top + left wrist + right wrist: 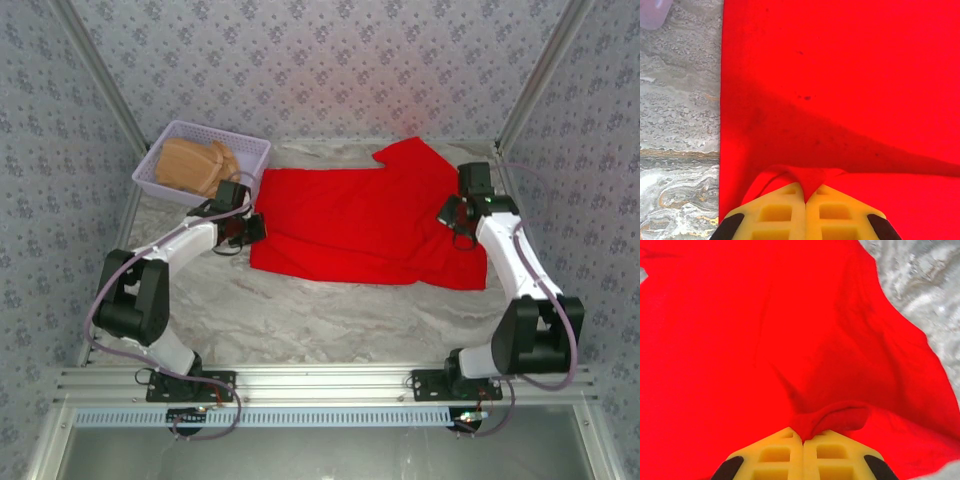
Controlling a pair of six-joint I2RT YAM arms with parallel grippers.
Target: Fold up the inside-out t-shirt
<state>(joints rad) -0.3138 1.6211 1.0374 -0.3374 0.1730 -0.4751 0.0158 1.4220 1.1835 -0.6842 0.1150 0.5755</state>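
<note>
Yellow padded fingers (775, 212) of the left gripper (805, 196) sat at the bottom of the left wrist view. They were pressed together, with a small raised fold of the red t-shirt (840, 75) pinched between their tips. Ahead of that pinch the cloth lay flat and smooth, with a shadow slanting across it. Its straight edge ran down the left side of the view against the marbled table (680, 100).

The right gripper (803, 436) looked much the same in its own wrist view. Its fingers were closed on a rolled lip of red cloth, the shirt spread away from the tips in soft creases, and the table showed beyond the shirt's edge at the upper right.

From above, the t-shirt lay spread across the far half of the table, between the two arms, with one sleeve pointing toward the back wall. Its upward face was plain red. The left gripper (250, 228) held it at its left edge, near the lower left corner. The right gripper (450, 212) held it at the right side, just inside the edge.

A lavender basket (250, 150) stood at the far left corner of the table, just beside the shirt's upper left corner. A tan garment (190, 165) lay folded inside it.
</note>
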